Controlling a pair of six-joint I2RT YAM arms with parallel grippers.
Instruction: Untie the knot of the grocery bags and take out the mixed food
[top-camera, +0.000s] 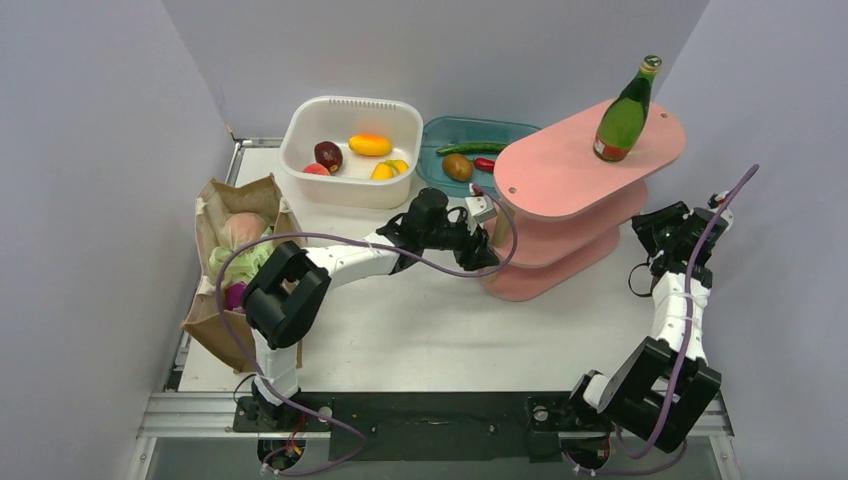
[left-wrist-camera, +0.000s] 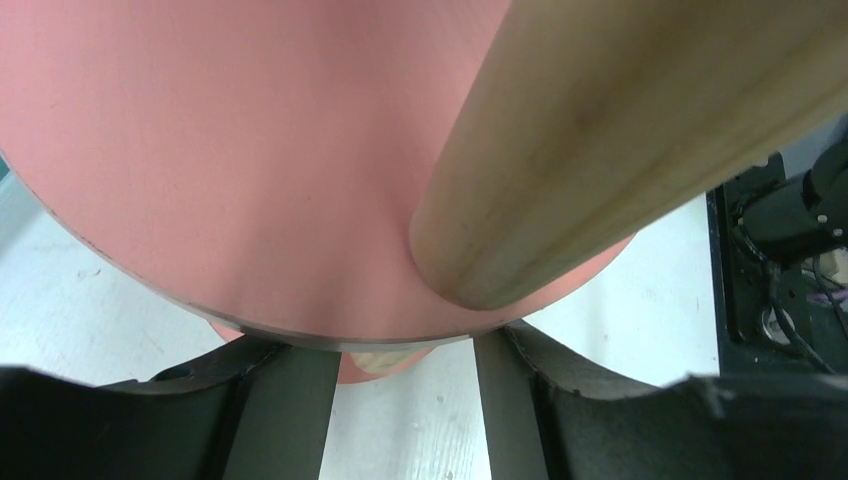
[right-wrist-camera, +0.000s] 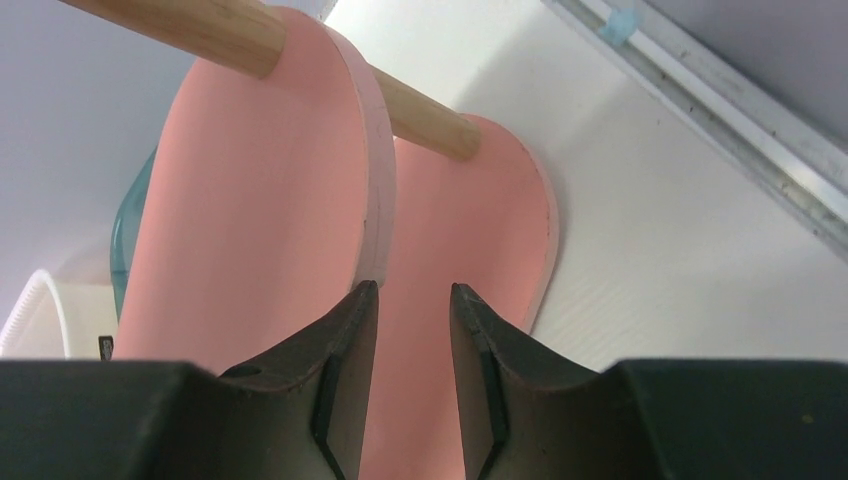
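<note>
The brown paper grocery bag (top-camera: 212, 325) lies open at the table's left edge. Pale green crinkly material (top-camera: 238, 260), a pinkish round item (top-camera: 243, 228) and something purple (top-camera: 236, 295) show inside it. A green glass bottle (top-camera: 625, 100) stands on top of the pink shelf (top-camera: 560, 165). My left gripper (top-camera: 483, 258) (left-wrist-camera: 405, 352) is open at the shelf's left end, a board edge just past its fingertips and nothing between them. My right gripper (top-camera: 648, 228) (right-wrist-camera: 414, 292) is open with a narrow gap at the shelf's right end and holds nothing.
A white basin (top-camera: 300, 130) at the back holds a yellow-orange fruit (top-camera: 370, 145), a dark red fruit (top-camera: 328, 155) and yellow pieces. Beside it, a teal tray (top-camera: 505, 128) holds a cucumber (top-camera: 470, 148), a brown item and a red chilli (top-camera: 485, 164). Wooden posts (left-wrist-camera: 600, 150) join the shelf tiers.
</note>
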